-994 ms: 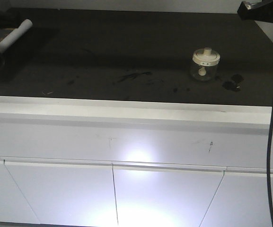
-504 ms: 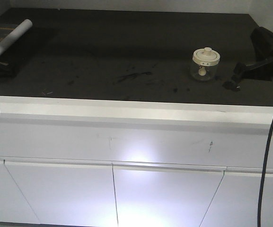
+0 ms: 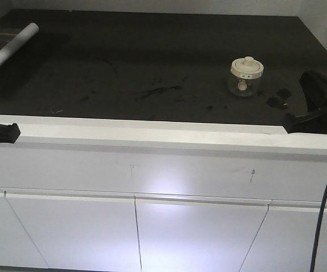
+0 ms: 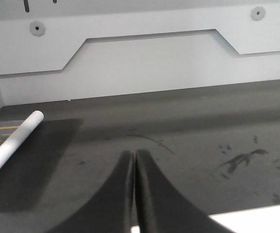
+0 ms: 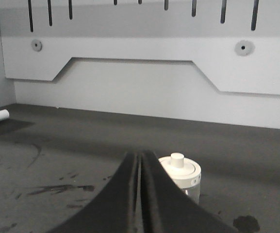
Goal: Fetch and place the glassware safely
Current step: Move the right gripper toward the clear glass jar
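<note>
The glassware (image 3: 246,76) is a small clear jar with a cream-white knobbed lid, standing upright on the right part of the dark counter top (image 3: 152,56). In the right wrist view the jar (image 5: 184,175) sits just right of and beyond my shut right gripper (image 5: 140,155), apart from it. From the front, the right gripper (image 3: 306,116) hangs at the counter's front right edge, right of and nearer than the jar. My left gripper (image 4: 134,154) is shut on nothing and sits at the front left edge (image 3: 4,133), far from the jar.
A grey-white rolled tube (image 3: 10,48) lies at the back left on a dark mat; it also shows in the left wrist view (image 4: 12,145). Dark stains (image 3: 279,97) mark the counter near the jar. A white wall panel (image 5: 144,87) closes off the back. White cabinet doors (image 3: 197,238) are below.
Both arms have come down and toward the counter's front edge, the right from the upper right corner, the left from over the tube. The jar has not moved.
</note>
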You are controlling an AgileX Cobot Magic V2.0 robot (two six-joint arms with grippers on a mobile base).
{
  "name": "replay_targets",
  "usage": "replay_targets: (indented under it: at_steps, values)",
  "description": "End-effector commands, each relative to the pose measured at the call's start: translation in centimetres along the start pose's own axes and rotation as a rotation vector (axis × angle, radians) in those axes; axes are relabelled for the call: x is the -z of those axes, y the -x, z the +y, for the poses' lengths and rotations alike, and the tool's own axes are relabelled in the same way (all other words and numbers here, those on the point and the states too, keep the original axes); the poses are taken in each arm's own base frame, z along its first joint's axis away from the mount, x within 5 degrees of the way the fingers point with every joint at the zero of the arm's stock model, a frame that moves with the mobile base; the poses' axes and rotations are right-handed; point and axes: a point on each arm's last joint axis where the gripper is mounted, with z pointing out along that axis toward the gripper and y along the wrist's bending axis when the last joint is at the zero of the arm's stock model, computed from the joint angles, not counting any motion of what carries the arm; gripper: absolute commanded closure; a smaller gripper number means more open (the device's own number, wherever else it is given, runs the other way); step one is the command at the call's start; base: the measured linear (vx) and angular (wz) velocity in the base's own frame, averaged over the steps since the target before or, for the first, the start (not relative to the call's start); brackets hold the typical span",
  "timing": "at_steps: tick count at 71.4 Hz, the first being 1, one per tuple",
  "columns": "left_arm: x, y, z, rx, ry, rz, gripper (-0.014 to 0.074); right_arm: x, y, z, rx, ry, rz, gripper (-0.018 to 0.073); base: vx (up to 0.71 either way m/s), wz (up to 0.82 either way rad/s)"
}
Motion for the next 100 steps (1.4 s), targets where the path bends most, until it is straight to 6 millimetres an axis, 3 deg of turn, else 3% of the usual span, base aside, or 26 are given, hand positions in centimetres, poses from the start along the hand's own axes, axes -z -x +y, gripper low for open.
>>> replay_targets:
  at_steps: [1,100]
  values:
    - [0.40,1.48,-0.18,-0.005,-0.018,-0.117,0.0603,0.14,1.84,-0.03,0.012,0.004,-0.112,0.0560,0.00,0.00]
    - [0.43,1.49,-0.42,-0.033,-0.042,-0.122,0.0603,0.19,2.26,0.07,0.014,0.014,-0.158,0.0560,0.00,0.00]
